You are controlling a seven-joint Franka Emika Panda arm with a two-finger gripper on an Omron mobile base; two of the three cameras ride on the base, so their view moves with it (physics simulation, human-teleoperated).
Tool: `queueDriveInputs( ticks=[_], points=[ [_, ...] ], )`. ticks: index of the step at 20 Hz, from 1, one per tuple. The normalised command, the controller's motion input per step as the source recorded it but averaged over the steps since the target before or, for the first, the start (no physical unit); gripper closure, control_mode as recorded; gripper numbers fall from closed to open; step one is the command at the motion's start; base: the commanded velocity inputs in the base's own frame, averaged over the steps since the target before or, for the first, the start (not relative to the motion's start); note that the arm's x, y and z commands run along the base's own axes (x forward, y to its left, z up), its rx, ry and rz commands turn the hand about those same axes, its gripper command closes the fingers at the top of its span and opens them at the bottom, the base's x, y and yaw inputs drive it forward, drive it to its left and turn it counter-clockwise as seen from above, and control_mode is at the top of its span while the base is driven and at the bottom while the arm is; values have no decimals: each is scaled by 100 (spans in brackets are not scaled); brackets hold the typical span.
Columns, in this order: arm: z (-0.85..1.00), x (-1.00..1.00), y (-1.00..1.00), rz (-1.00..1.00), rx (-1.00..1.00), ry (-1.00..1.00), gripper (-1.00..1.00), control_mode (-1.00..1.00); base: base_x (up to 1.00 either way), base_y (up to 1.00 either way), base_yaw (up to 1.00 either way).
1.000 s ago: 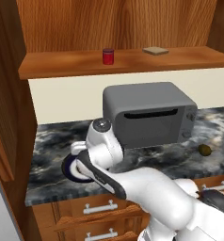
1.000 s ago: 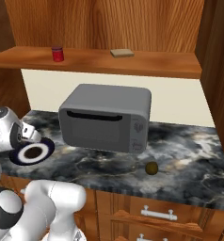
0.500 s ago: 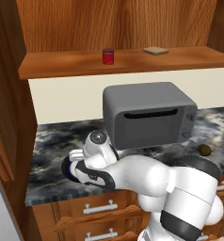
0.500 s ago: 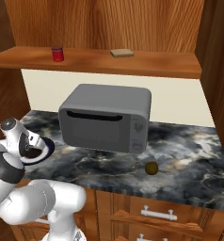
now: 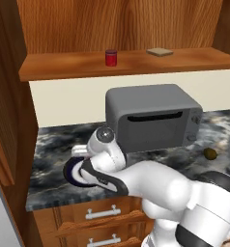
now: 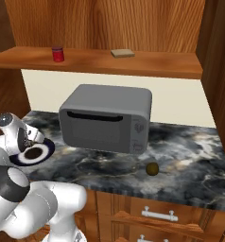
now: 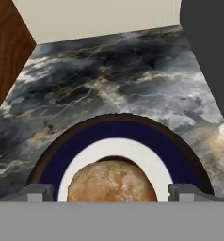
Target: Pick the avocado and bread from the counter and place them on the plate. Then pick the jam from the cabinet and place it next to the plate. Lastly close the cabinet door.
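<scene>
The bread (image 7: 111,181), a brown roll, lies on the dark centre of the plate (image 7: 114,129), which has a navy rim and a white ring. My gripper (image 7: 111,193) hovers right over it, open, with a fingertip on each side and a small gap to the roll. The plate (image 6: 46,147) sits at the counter's left end under my hand, and its rim (image 5: 71,173) peeks out beside the wrist. The avocado (image 5: 210,153) (image 6: 152,168) rests on the counter (image 6: 190,156) in front of the oven's right side. The red jam (image 5: 111,57) (image 6: 58,54) stands on the cabinet shelf.
A grey toaster oven (image 5: 153,116) (image 6: 105,118) stands on the counter just right of the plate. A flat tan slab (image 5: 159,51) lies on the shelf right of the jam. The open cabinet door (image 5: 6,96) stands at the left. Drawers with horizontal handles (image 5: 103,213) run below.
The arm has folded forward and its elbow has swung into the base views. The hand has shifted slightly over the plate. The avocado and the jam have not moved.
</scene>
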Motion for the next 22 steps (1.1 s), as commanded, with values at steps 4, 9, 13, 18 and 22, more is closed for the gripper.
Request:
queueDriveInputs(
  ticks=[4,9,13,18,22],
  points=[
    [63,3,6,0,2,0,-100,-100,0,0,0],
    [81,-52,-15,-3,2,2,-100,-100,0,0,0],
    [71,-95,-44,-2,0,12,-100,-100,0,0,0],
    [13,-78,-77,-2,-4,14,-100,-100,0,0,0],
    [-8,-20,-96,-6,-14,16,-100,-100,0,0,0]
  ],
)
